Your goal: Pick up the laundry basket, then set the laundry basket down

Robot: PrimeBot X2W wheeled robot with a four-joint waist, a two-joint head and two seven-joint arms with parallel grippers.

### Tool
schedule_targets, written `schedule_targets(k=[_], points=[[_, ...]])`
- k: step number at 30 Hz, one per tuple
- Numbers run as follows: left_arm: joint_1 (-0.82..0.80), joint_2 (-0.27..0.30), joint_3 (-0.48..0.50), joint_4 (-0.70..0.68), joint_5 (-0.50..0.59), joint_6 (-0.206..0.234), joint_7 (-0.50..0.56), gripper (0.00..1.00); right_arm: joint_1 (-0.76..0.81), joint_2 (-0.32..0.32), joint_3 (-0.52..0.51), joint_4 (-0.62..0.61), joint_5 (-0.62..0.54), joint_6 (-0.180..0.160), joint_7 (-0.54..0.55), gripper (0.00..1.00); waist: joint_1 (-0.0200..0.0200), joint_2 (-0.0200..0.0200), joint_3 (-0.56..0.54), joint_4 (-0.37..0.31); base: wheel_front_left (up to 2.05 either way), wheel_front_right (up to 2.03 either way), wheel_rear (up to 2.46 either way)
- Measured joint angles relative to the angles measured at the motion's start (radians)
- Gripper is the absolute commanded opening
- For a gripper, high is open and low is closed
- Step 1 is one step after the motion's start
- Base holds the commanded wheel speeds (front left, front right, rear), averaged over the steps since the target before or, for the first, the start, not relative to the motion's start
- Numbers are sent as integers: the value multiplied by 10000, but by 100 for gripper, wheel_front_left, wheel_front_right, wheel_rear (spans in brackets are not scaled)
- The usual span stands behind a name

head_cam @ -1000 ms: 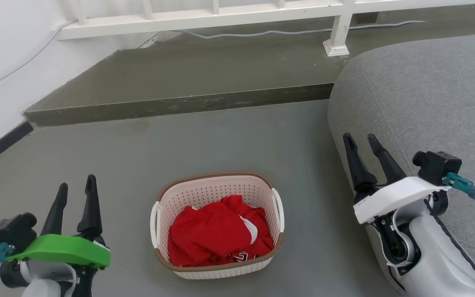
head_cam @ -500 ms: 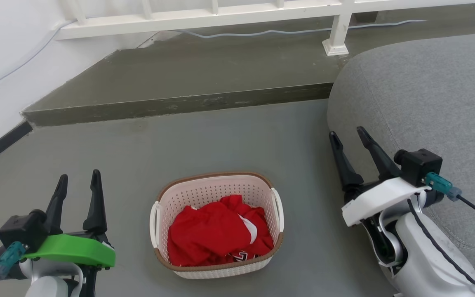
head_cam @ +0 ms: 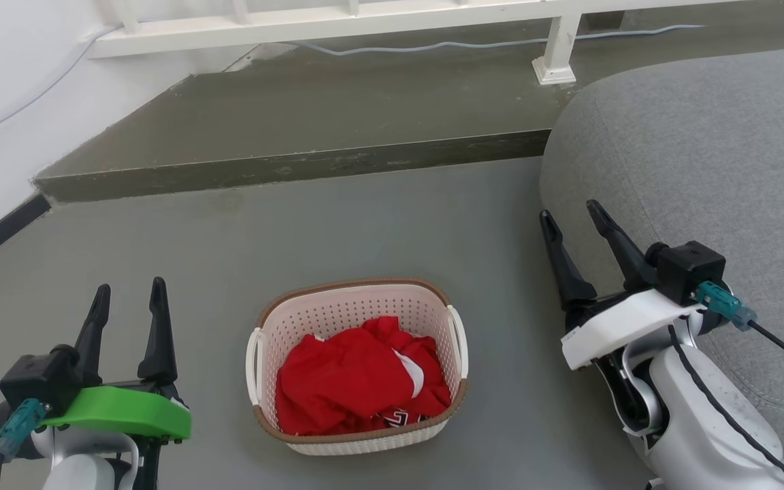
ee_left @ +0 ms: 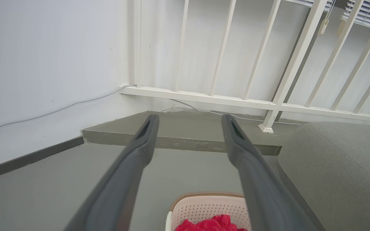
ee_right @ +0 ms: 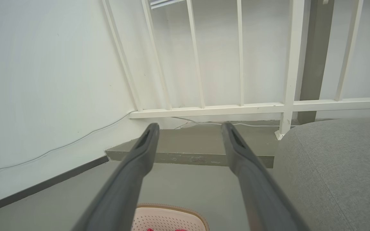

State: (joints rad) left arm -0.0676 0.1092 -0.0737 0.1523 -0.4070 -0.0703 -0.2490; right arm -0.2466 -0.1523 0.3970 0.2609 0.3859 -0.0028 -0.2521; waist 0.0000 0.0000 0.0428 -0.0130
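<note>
Both empty: left gripper (head_cam: 129, 286), right gripper (head_cam: 569, 209) spread, flanking laundry basket (head_cam: 358, 309)

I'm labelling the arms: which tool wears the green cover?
The left tool, left of the laundry basket: its wrist cover is green, while the right tool has a white one.

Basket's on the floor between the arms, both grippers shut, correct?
Not shut: the head view shows the left gripper and right gripper both open, fingers apart. The laundry basket does sit on the floor between them.
</note>
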Motion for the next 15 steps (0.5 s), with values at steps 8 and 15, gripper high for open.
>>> schedule_targets(k=[8, 15], points=[[-15, -44, 96, -2, 69, -81, 0, 100, 0, 107, -119, 35, -10, 23, 0, 100, -1, 0, 116, 9, 0, 0, 0], [-186, -59, 221, -73, 73, -100, -2, 100, -81, 236, -150, 27, -102, 42, 0, 100, 0, 0, 451, -32, 0, 0, 0]])
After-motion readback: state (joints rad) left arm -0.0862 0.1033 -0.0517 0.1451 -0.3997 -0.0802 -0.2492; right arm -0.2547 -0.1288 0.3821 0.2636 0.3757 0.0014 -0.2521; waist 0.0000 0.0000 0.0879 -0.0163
